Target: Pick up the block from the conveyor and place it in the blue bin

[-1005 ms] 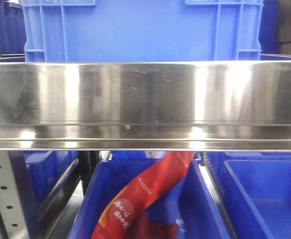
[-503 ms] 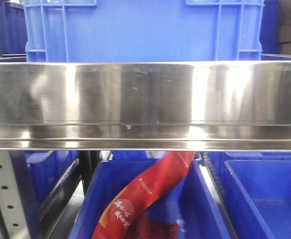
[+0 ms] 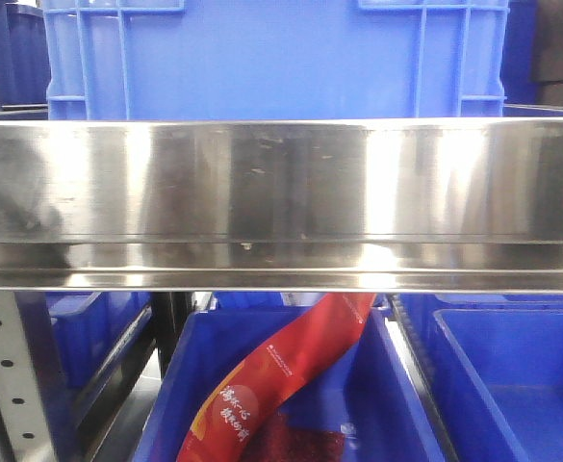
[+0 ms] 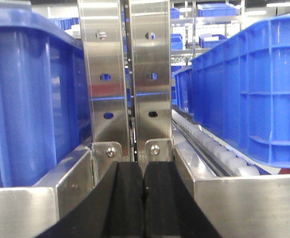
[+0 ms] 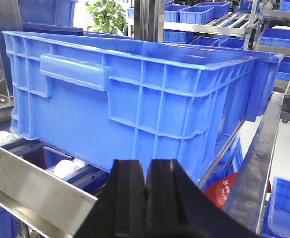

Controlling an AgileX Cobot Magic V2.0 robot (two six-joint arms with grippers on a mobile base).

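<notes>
The block and the conveyor are out of view. A large blue bin (image 5: 135, 99) stands on a roller shelf right in front of my right gripper (image 5: 146, 198), which is shut with nothing between its black fingers. The same kind of blue bin (image 3: 276, 58) fills the top of the front view. My left gripper (image 4: 144, 198) is shut and empty too. It points at two steel uprights (image 4: 127, 74), between a blue bin on the left (image 4: 30, 94) and another on the right (image 4: 249, 94).
A shiny steel shelf rail (image 3: 281, 202) spans the front view. Below it are blue bins, one (image 3: 396, 404) holding a red packet (image 3: 281, 371). White rollers (image 4: 219, 148) run under the right bin. More blue bins fill racks behind.
Only the reflections on the steel rail have shifted a little; the bins and the red packet are where they were.
</notes>
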